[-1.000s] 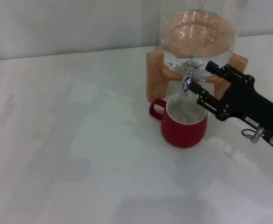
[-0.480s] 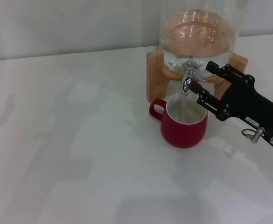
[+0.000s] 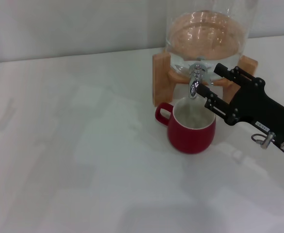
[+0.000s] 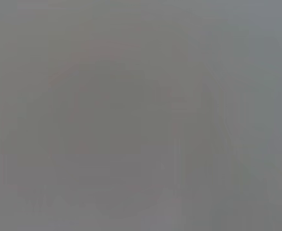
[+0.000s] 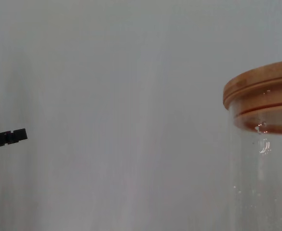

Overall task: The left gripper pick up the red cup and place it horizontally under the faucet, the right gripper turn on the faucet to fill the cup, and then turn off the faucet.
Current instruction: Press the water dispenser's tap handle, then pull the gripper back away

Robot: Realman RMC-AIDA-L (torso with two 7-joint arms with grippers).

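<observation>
Faucet lever just up-left of your right gripper

Your right gripper (image 3: 211, 82), fingers spread wide, flanks the faucet (image 3: 196, 80) at upper right of the head view; the red cup (image 3: 191, 127) stands upright directly beneath the spout.

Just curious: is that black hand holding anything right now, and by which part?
Nothing is held. The right hand sits open beside the faucet; the red cup stands alone underneath.

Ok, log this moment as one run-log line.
phase: filling | red cup: upright under faucet | right gripper: open, fingers beside faucet | left gripper: out of view
</observation>
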